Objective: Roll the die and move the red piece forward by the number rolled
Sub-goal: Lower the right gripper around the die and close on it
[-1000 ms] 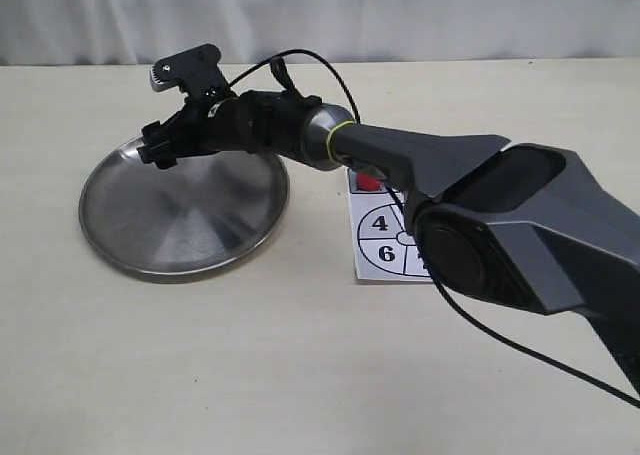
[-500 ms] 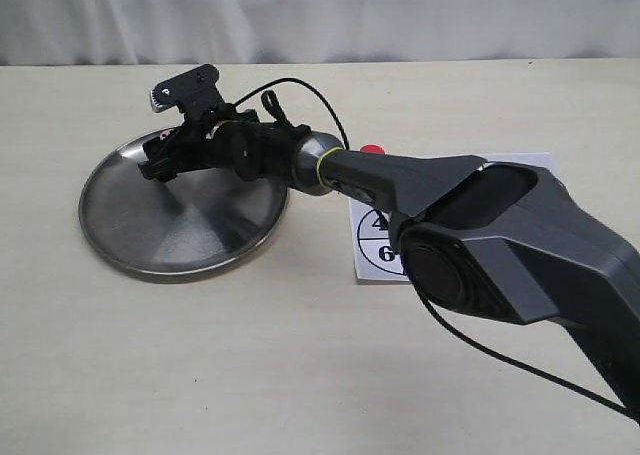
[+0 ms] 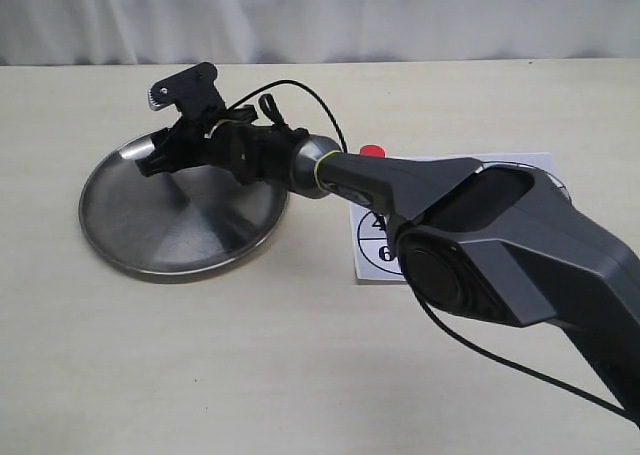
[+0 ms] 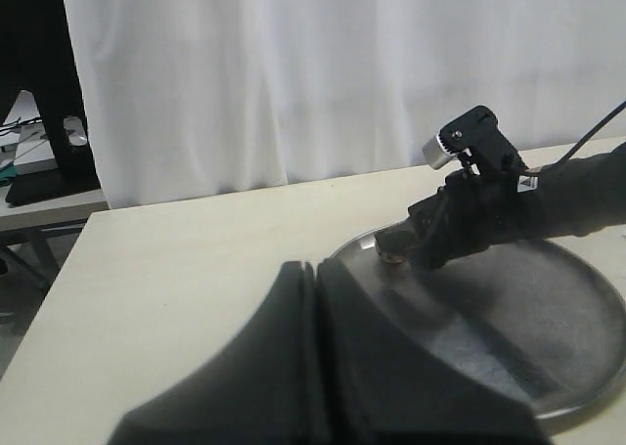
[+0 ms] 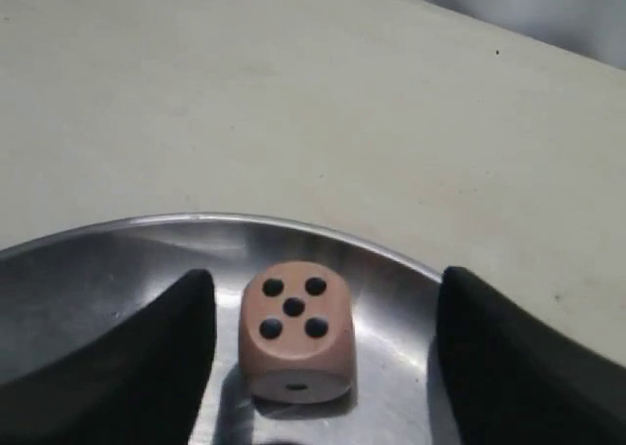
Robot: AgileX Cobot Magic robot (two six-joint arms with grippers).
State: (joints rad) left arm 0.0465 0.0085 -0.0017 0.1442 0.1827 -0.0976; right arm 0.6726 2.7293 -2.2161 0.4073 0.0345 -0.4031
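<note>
The die (image 5: 296,333), a light-brown cube with five black pips up, lies on the round metal plate (image 5: 88,279) near its rim. My right gripper (image 5: 325,284) stands open around it, one dark finger on each side, with the die nearer one finger (image 5: 147,357) and touching neither. In the exterior view this gripper (image 3: 152,161) hangs low over the plate's (image 3: 180,225) far left part and hides the die. The red piece (image 3: 372,151) stands upright behind the right arm, at the paper board (image 3: 368,260). My left gripper (image 4: 311,269) is shut on nothing, beside the plate (image 4: 558,318).
The long right arm (image 3: 480,235) stretches from the right across the board, covering most of its numbered circle. A white curtain (image 3: 320,15) closes off the table's far edge. In the left wrist view the table's corner lies beyond the plate.
The right arm has hardly moved, keeping its gripper over the plate's far left part. The red piece now shows behind the arm.
</note>
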